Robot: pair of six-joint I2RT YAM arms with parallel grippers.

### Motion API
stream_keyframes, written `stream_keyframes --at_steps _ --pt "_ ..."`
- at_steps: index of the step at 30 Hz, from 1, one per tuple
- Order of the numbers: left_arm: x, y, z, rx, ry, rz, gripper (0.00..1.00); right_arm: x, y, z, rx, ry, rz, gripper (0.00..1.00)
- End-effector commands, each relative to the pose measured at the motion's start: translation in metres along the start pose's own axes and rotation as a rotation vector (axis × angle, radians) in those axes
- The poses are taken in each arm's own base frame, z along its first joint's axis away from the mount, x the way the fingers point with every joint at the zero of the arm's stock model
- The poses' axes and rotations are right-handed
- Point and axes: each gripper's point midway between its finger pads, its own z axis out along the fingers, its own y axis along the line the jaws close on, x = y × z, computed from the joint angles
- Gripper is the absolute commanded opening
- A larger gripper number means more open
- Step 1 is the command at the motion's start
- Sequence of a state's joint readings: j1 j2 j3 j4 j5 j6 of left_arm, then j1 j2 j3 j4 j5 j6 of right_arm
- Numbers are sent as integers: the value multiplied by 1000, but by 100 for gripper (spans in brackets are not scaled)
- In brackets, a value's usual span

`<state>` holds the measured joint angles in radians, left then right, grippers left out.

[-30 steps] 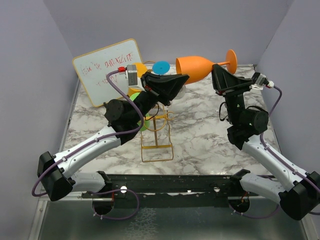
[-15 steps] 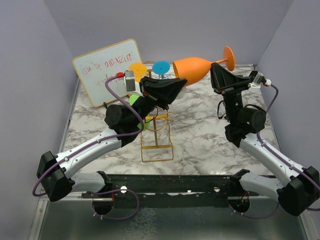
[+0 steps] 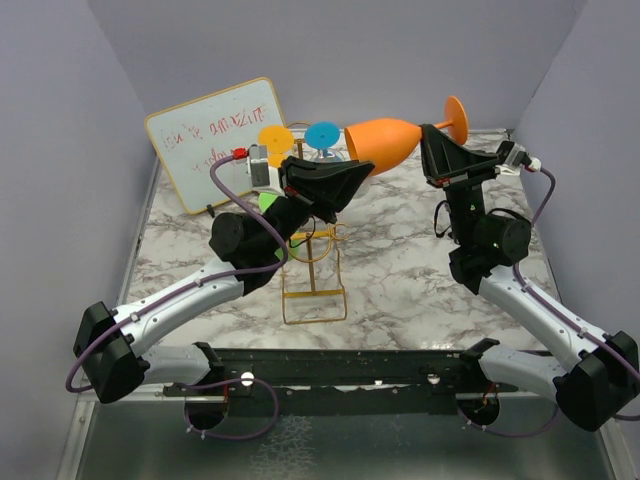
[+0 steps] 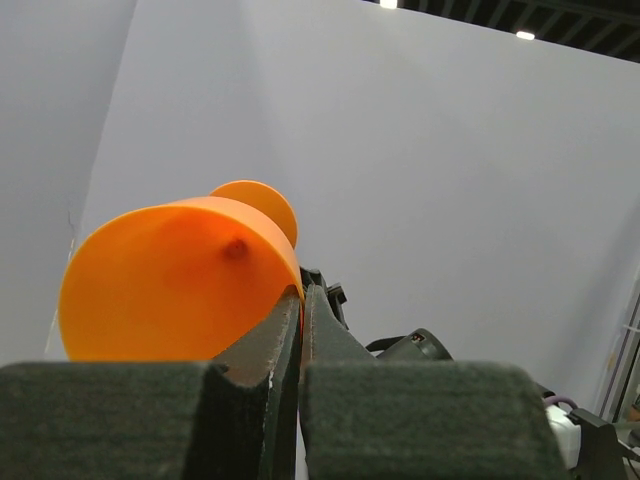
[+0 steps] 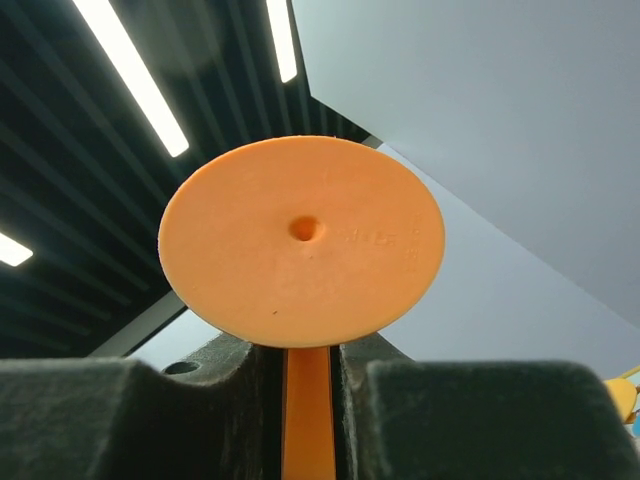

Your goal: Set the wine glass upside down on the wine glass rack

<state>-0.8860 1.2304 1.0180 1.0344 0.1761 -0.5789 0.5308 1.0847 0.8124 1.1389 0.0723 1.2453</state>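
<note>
The right fingers [image 5: 200, 400] are clamped on the orange stem [image 5: 308, 410] of the wine glass [image 3: 385, 140], one pad on each side. The round foot [image 5: 300, 240] stands just above the fingertips. From above, the right gripper [image 3: 432, 138] points up and grips the stem between bowl and foot.

The left fingers [image 4: 260, 350] are pressed together with only a hairline between them. Their tips touch the rim of the orange bowl [image 4: 170, 280]. Whether the rim is nipped between them cannot be told. In the overhead view the left gripper [image 3: 368, 158] reaches up from the left and meets the mouth of the bowl.

The glass hangs in the air over the back of the marble table [image 3: 400, 270]. It lies nearly on its side, with its mouth to the left and its foot to the right and a little higher. It is not on the rack.

The gold wire rack [image 3: 316, 255] stands on the table below and to the left of the glass, its upper part hidden behind the left arm. A yellow disc [image 3: 275, 138] and a blue disc [image 3: 322, 134] show just behind that arm, near the mouth of the bowl. A whiteboard [image 3: 215, 140] with red writing leans at the back left.
</note>
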Motion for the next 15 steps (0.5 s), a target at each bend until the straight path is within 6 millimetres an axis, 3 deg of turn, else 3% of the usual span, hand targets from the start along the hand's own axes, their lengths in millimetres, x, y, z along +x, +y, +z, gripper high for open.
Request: stream_keyframes --at_steps 1,6,15 --pt "1 -17 -4 64 4 -39 0 -4 12 2 -31 -13 -23 2" --pt "-6 -21 -6 71 -7 -37 17 -8 11 -1 -30 -34 -43 1" --pt "-18 -16 -17 6 -30 6 64 -20 13 -1 -8 -78 -184 1"
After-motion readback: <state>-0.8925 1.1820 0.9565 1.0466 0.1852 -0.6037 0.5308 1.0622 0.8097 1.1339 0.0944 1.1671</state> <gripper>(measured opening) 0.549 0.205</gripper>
